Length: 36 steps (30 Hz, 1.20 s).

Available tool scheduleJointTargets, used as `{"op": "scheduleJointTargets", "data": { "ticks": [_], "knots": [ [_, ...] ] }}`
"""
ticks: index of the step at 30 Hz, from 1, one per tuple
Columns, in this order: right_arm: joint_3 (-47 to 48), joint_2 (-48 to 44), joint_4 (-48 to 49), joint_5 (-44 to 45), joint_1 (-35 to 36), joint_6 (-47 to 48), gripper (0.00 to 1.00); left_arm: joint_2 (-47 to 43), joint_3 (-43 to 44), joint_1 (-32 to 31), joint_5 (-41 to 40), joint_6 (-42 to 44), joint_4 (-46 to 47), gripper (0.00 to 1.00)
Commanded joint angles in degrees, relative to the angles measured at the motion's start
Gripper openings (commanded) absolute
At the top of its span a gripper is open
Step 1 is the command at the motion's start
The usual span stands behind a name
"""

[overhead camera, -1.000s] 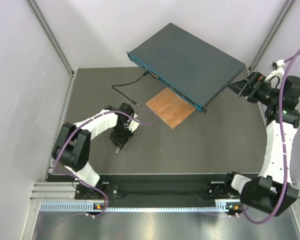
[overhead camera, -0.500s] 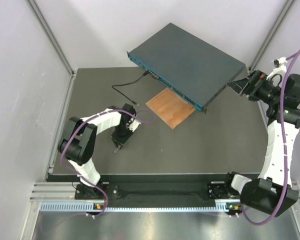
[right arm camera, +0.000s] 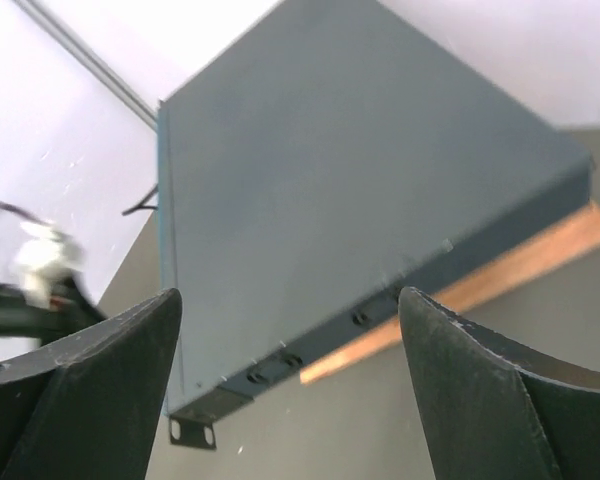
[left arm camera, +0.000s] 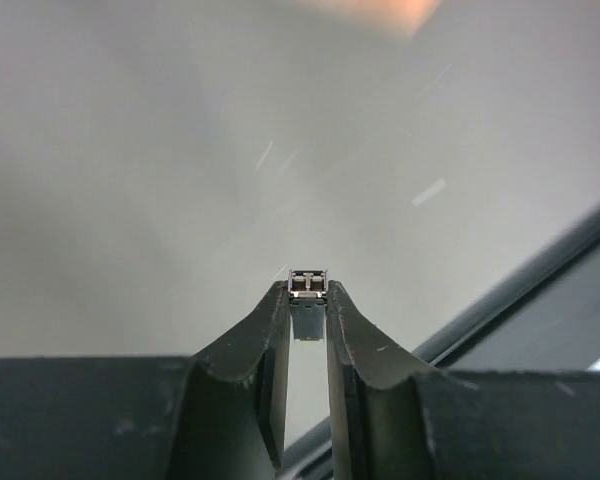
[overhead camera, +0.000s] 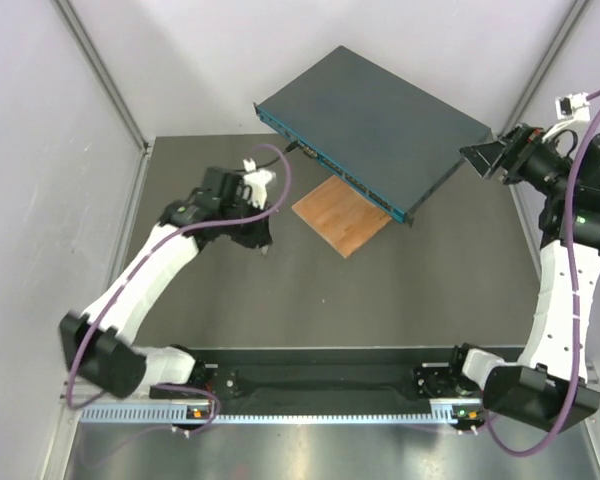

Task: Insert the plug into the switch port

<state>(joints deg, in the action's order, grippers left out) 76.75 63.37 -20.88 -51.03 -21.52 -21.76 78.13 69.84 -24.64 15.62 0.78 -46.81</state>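
Note:
The switch point(overhead camera: 375, 125) is a flat dark blue-grey box at the back, its teal front face point(overhead camera: 325, 168) turned to the front left. One end rests on a thin wooden board point(overhead camera: 342, 215). My left gripper point(overhead camera: 262, 240) hovers in front of that face, shut on the plug point(left arm camera: 308, 283), a small metal-tipped connector pinched between the fingertips. A bit of black cable point(overhead camera: 290, 148) shows by the sockets. My right gripper point(overhead camera: 477, 158) stands open just off the switch's right corner, and the switch point(right arm camera: 350, 180) fills its wrist view.
The dark table mat point(overhead camera: 380, 300) lies between purple-white walls, with metal frame posts point(overhead camera: 105, 75) at the back corners. The board's edge point(right arm camera: 500, 280) shows under the switch in the right wrist view. The left arm appears blurred at that view's left point(right arm camera: 40, 275).
My left arm has swung from the middle of the mat up and back toward the switch's front face, the plug in its jaws. The right gripper rose slightly and its jaws narrowed a little.

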Motion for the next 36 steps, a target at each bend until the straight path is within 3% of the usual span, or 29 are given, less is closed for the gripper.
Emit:
{"op": "scheduleJointTargets", "data": {
  "ticks": [1,7,11,15,17,21,27,36],
  "knots": [
    [5.2,-0.7,4.4,1.6,5.4,4.2,0.86,-7.9,3.2,0.3,10.8,-10.5,8.4,0.00],
    [6.8,1.1,6.3,8.8,20.0,8.5,0.84,-12.0,6.4,1.2,5.6,-31.3,21.7,0.00],
    [9.8,5.5,3.1,11.5,32.0,13.5,0.81,-12.6,6.4,2.9,8.5,-45.6,29.6,0.00],
    [16.7,10.1,-2.7,15.4,47.1,21.3,0.76,-12.0,5.3,6.2,10.7,-56.7,32.4,0.00],
    [18.6,12.6,-4.1,17.7,51.3,24.0,0.74,-11.5,4.9,7.4,12.1,-61.0,33.4,0.00],
    [21.7,16.7,-3.8,20.8,59.6,23.8,0.70,-11.4,4.2,7.7,14.5,-62.8,36.8,0.00],
    [24.8,21.6,-4.3,26.4,66.4,25.9,0.65,-12.0,3.9,7.7,14.8,-63.0,36.9,0.00],
    [26.3,24.7,-4.5,36.7,69.2,26.9,0.57,-14.1,1.4,7.9,15.6,-63.8,37.4,0.00]
  ]
}}
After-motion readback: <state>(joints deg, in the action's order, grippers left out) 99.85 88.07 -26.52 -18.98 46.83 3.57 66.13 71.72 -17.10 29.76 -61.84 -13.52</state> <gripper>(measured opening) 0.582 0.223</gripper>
